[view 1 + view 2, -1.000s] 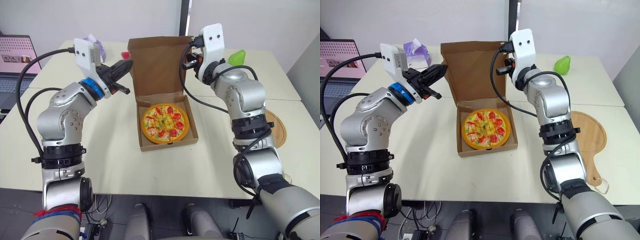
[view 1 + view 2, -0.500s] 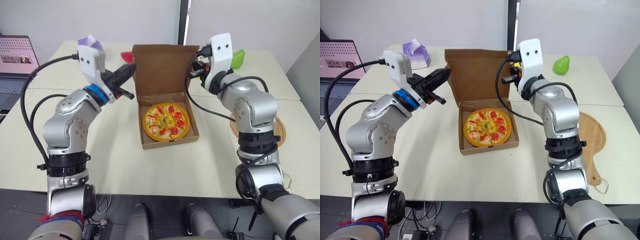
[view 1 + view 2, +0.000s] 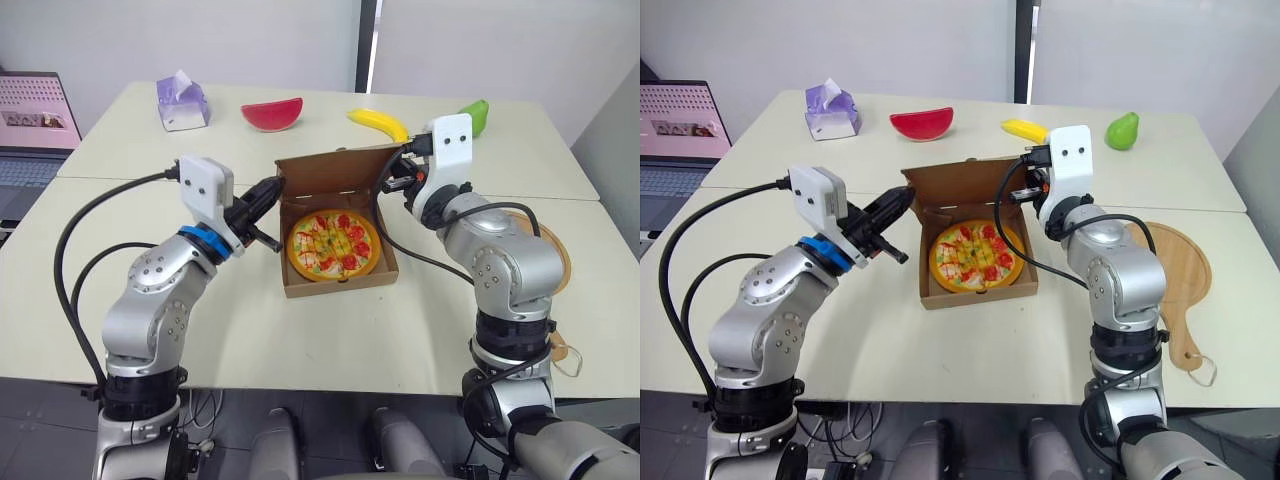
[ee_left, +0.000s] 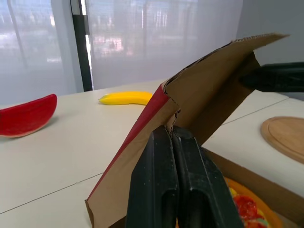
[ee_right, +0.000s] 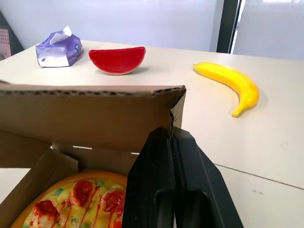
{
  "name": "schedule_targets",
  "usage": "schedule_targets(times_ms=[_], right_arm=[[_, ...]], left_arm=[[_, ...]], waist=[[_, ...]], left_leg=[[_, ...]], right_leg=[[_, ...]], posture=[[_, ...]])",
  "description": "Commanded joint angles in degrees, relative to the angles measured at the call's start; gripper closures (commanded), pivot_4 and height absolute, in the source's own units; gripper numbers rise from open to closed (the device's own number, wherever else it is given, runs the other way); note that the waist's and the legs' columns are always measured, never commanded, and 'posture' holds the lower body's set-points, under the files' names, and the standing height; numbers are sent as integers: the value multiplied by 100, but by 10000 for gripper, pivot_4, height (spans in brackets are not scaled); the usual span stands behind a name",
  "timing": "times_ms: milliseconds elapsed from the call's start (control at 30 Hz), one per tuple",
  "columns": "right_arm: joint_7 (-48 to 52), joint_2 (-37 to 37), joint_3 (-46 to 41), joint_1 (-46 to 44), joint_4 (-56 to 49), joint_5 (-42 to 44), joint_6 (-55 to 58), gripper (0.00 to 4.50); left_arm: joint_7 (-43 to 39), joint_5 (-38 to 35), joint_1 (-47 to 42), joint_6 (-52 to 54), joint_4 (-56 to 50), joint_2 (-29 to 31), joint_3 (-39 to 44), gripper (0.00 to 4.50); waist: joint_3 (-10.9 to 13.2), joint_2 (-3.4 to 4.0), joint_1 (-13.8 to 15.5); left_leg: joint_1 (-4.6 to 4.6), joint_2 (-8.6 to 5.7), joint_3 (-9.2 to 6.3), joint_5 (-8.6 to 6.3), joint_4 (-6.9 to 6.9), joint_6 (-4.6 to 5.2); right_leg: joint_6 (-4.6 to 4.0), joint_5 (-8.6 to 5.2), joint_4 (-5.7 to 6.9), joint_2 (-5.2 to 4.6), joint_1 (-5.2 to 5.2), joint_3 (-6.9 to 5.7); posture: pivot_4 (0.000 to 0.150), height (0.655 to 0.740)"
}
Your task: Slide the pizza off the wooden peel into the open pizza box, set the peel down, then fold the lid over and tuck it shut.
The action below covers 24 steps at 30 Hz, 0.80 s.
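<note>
1. Both grippers are up at the pizza box lid (image 3: 335, 170), one at each top corner. The lid leans forward over the base, partway down and not yet tucked.
2. On my left wrist camera, the left gripper (image 4: 169, 133) has its fingers (image 4: 156, 180) clenched together with the lid's thin cardboard between them. Their tips sit right at the lid's left edge, by the folded side flap.
3. On my right wrist camera, the right gripper (image 5: 171, 135) also has its fingers (image 5: 154, 180) pressed tight on the lid's thin cardboard. The tips are against the lid's right corner, just under its top edge.
4. I see the pizza (image 3: 332, 243) lying flat inside the pizza box (image 3: 340, 283), which rests on the near half of the table (image 3: 300, 330) between my two arms.
5. I see the wooden peel (image 3: 1180, 270) lying flat on the table to the right of the box. It is partly hidden behind my right arm, with its handle pointing toward me.
6. Along the far side of the table I see a purple tissue pack (image 3: 181, 103), a watermelon slice (image 3: 272, 113), a banana (image 3: 378, 124) and a green pear (image 3: 1123, 130).
7. I see a laptop (image 3: 30, 110) open at the far left.
</note>
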Motion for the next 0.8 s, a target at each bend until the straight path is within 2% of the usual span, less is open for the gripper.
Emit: schedule_targets(times_ms=[33,267,567,800], right_arm=[[-14,81,-33,160,-364,119,-83,44487],[-69,294,-13,432,-454,122,-211,44487],[-179,437,-21,419,-345,98,-282,44487],[-292,513,-122,198,-179,106,-257,44487]], left_arm=[[130,316,226,-502,-404,-110,-238,45000],[400,691,335,-810,-395,-347,-494,45000],[1001,705,-701,-356,-79,-972,-569,45000],[1426,815,-1169,-281,286,-1409,-551,45000]], waist=[[-1,0,0],[-2,-1,1],[-2,-2,3],[-2,-2,-11]], left_leg=[[0,0,0,0,0,0],[2,0,-3,0,1,0],[1,-3,-7,1,5,1],[3,-3,-11,1,5,1]], right_leg=[[0,0,0,0,0,1],[0,0,0,1,4,-2],[4,2,-2,2,6,-3],[3,2,0,5,6,-1]], posture=[[1500,7400],[1500,7400],[1500,7400],[1500,7400]])
